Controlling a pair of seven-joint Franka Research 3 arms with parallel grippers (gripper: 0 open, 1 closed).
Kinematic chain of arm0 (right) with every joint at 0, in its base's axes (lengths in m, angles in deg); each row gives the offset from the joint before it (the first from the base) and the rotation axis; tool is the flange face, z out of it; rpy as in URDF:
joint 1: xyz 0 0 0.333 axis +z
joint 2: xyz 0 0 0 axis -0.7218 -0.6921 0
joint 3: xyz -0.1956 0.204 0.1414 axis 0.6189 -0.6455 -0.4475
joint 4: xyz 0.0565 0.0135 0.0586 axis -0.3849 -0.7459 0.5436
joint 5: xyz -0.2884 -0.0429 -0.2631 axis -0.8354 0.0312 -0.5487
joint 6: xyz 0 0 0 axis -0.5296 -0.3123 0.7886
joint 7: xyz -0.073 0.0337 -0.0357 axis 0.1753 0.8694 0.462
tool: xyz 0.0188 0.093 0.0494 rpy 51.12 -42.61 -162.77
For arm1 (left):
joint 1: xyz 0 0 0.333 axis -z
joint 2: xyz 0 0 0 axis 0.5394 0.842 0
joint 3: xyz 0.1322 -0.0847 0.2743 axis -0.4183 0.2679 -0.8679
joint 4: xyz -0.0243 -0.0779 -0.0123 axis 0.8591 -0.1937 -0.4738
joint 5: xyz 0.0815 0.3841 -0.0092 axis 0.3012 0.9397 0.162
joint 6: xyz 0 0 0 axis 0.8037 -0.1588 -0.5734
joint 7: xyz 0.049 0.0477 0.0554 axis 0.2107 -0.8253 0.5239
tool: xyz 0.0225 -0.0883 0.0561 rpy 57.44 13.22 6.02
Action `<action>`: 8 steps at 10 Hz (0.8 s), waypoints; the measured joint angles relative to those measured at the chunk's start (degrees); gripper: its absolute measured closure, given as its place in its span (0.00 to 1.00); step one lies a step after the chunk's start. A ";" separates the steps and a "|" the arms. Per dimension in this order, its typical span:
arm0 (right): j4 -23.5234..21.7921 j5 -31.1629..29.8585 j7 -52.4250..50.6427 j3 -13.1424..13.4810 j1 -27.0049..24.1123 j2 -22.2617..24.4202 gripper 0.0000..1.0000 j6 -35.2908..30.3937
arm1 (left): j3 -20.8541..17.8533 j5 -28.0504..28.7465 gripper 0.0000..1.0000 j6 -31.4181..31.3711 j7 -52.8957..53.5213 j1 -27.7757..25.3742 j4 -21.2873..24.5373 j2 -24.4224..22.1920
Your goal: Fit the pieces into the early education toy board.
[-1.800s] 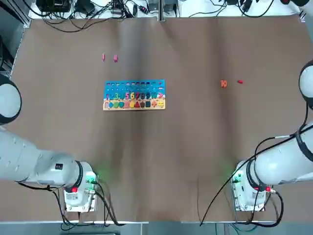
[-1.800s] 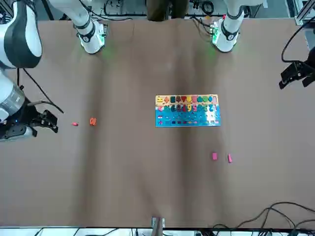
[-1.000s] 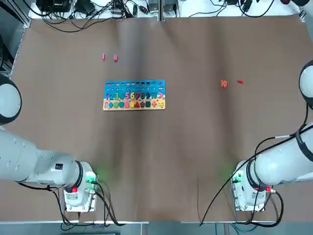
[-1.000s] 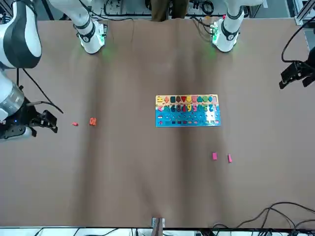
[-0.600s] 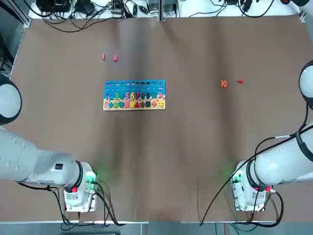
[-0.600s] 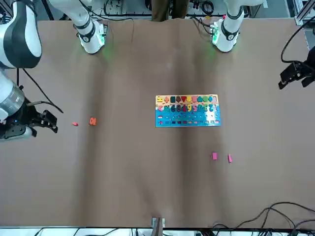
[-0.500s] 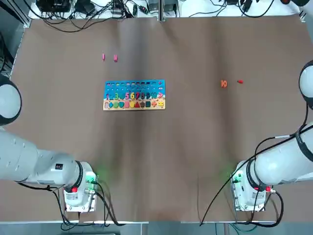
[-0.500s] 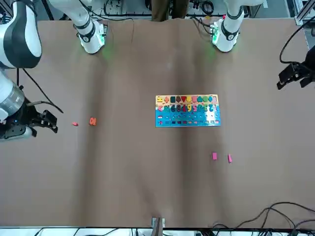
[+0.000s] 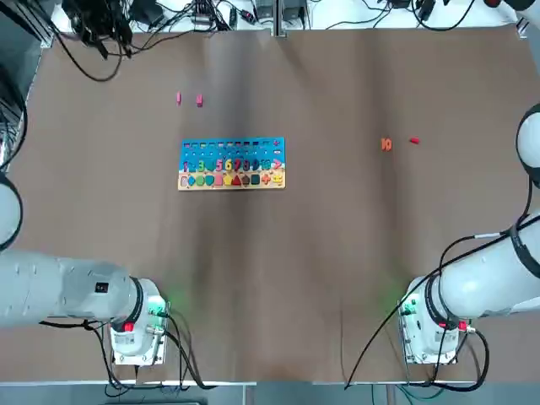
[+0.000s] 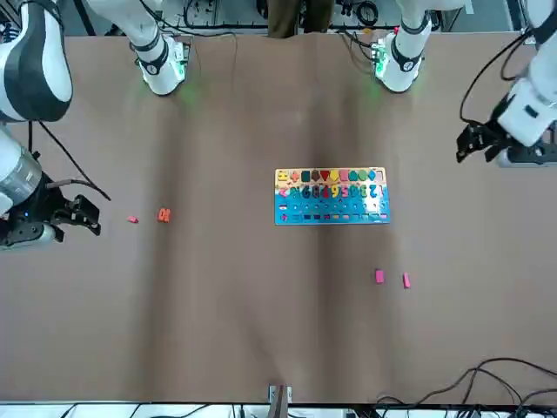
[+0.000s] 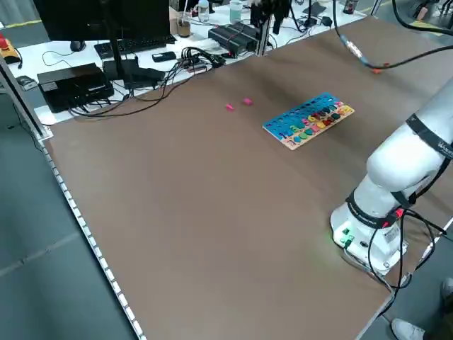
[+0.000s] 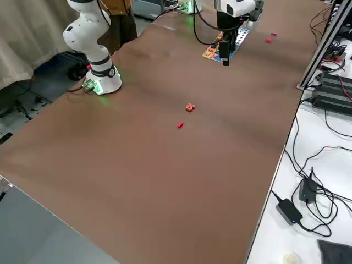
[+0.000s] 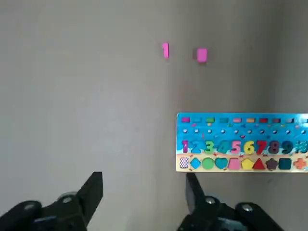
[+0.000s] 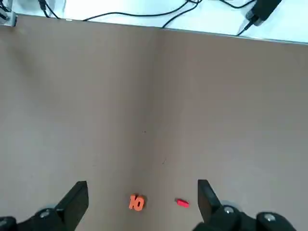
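Note:
The toy board [image 9: 232, 164] lies flat left of the table's middle, blue on top with a wooden strip below, also seen as the board [image 13: 240, 143]. Two pink pieces [image 9: 178, 99] [image 9: 199, 99] lie beyond it. The orange "10" [image 9: 386, 144] and the small red piece [image 9: 413, 140] lie far right. My left gripper [image 10: 474, 142] hangs open high over the table's left side, nothing between its fingers [image 13: 96, 188]. My right gripper [image 10: 85, 214] stands open near the right edge, with the "10" [image 14: 136, 202] and red piece [image 14: 181, 203] just beyond its fingertips.
Both arm bases [image 9: 135, 325] [image 9: 430, 325] stand at the near edge. Cables, a monitor and boxes [image 11: 78, 81] crowd the bench past the far edge. Brown tabletop [image 9: 321, 236] spreads between the board and the right-hand pieces.
My left arm has swung in from the table's left edge toward the board's side. The right arm, the board and all the pieces have stayed put.

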State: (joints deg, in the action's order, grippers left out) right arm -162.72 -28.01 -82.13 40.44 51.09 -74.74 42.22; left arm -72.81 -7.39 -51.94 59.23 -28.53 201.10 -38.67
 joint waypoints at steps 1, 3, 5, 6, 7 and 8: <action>-0.18 0.00 -0.01 -0.01 -0.05 -0.57 0.00 -0.12 | 0.51 0.00 0.43 -2.73 0.00 0.02 3.24 -0.53; -0.28 0.00 0.00 -0.10 0.01 -1.84 0.00 -3.45 | 0.89 0.00 0.58 -7.50 0.00 0.19 7.97 -0.58; -0.30 -0.01 0.04 0.04 -0.71 -2.87 0.00 -5.67 | 1.27 0.00 0.85 -13.84 0.02 0.24 13.01 -0.29; -0.30 -0.02 -0.04 0.08 -1.69 -2.94 0.00 -6.34 | 1.87 0.00 0.87 -18.22 0.02 0.26 16.22 0.25; -0.27 -0.03 -0.09 0.12 -2.52 -2.91 0.00 -7.80 | 2.60 0.00 0.94 -21.92 0.02 0.28 18.98 1.37; -0.18 -0.06 0.00 0.26 -3.19 -2.79 0.00 -10.04 | 3.63 0.00 0.99 -25.36 0.00 0.29 21.05 3.04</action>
State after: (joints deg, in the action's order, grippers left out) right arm -162.90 -28.07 -82.14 40.69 47.90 -77.53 32.19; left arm -69.18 -7.38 -77.30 59.23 -28.24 222.15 -35.63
